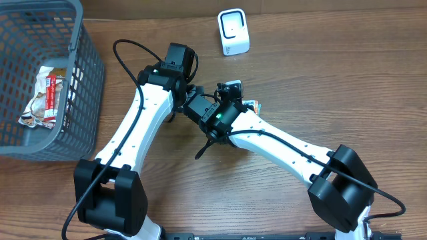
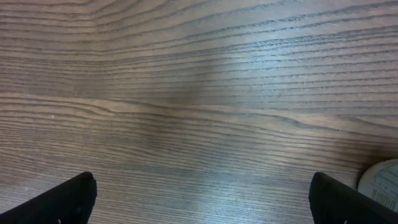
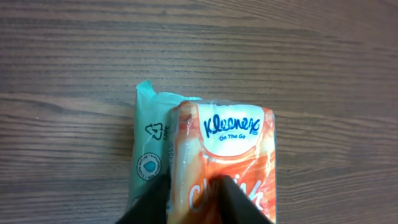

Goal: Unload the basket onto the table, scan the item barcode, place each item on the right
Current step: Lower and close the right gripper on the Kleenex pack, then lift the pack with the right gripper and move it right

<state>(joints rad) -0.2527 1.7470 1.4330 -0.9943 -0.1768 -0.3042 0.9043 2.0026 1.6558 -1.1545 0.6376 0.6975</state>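
Right of the basket (image 1: 90, 87) at the surface's left edge, the left arm's jaws hang released, the right arm's jaws straddle the Kleenex pack (image 3: 227, 143) mid-surface, whether clenched is unclear, and scanning seems not yet done, with open room toward the scanner (image 1: 233, 32) by the far edge.

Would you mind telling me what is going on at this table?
The right pincer is at an orange Kleenex tissue pack, near a teal plastic packet on the wooden table, fingers straddling the pack's near end, though whether they are clenched is unclear. The left pincer hangs open over bare wood. The white barcode scanner stands apart, nothing scanned yet.
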